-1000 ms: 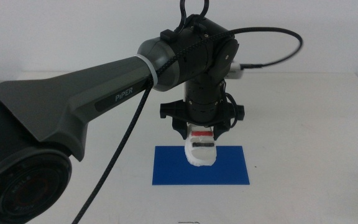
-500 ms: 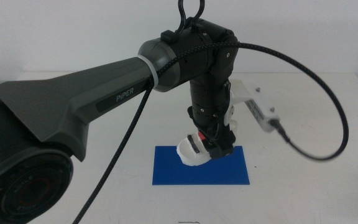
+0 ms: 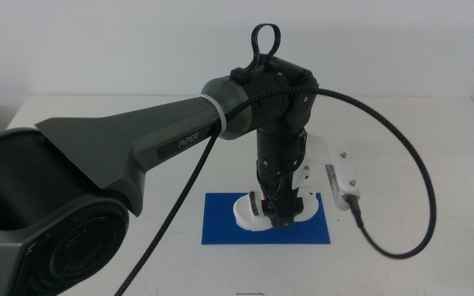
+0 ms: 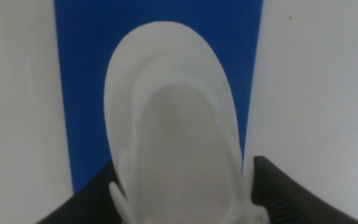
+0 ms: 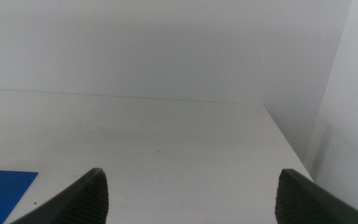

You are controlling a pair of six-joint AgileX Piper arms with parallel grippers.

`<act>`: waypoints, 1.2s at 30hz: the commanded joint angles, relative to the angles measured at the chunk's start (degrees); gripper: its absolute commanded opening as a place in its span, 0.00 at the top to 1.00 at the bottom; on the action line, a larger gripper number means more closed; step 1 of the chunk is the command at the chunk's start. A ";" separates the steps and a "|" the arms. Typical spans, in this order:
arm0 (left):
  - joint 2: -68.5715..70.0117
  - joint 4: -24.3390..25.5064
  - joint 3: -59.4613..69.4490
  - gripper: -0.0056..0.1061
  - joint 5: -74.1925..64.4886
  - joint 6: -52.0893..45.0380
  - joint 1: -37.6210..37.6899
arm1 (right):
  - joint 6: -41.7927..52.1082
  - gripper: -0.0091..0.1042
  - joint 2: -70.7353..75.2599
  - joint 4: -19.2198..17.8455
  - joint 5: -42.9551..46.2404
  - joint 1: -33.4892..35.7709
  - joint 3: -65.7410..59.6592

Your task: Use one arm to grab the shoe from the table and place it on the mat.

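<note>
Overhead, white shoe [image 3: 253, 212] on blue mat [image 3: 220, 230], white table [image 3: 401, 131].

shoe [image 3: 253, 210] lowered onto mat [image 3: 220, 230], wrist rotated

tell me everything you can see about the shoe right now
The shoe is small and white, with a chunky sole and a rounded toe; its surface looks smooth and matte, like foam or plastic. In the middle view a red and a dark strap show beside the left gripper, whose fingers flank its sides. It lies lengthwise along the blue mat, low over it or on it; contact is hidden. The right gripper waits open, off to the side.
</note>
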State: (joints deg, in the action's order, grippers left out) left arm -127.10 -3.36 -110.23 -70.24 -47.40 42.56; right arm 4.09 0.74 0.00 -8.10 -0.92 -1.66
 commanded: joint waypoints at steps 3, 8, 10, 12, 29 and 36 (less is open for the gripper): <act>4.00 -1.09 -1.48 0.96 -5.32 -6.68 -0.52 | 0.30 0.09 1.11 -0.51 4.39 0.09 1.06; 3.81 -7.13 -1.48 0.96 -4.21 -8.50 -3.63 | 0.30 0.09 1.11 -0.51 4.39 0.09 1.06; 3.48 -8.15 -1.48 0.96 -4.28 -8.83 -4.31 | 0.30 0.09 1.11 -0.51 4.39 0.09 1.06; 3.04 -8.02 -1.48 0.96 -4.28 -10.12 -4.46 | 0.30 0.09 1.11 -0.51 4.39 0.09 1.06; -0.01 -5.25 -1.53 0.96 -4.22 -15.13 -4.46 | 0.30 0.09 1.11 -0.51 4.39 0.09 1.06; -0.16 -4.40 -1.53 0.96 -4.21 -16.06 -4.46 | 0.30 0.09 1.11 -0.51 4.39 0.09 1.06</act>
State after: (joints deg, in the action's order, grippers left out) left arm -131.07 -7.62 -110.23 -69.64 -63.31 37.98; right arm 4.09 0.74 0.00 -8.10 -0.92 -1.66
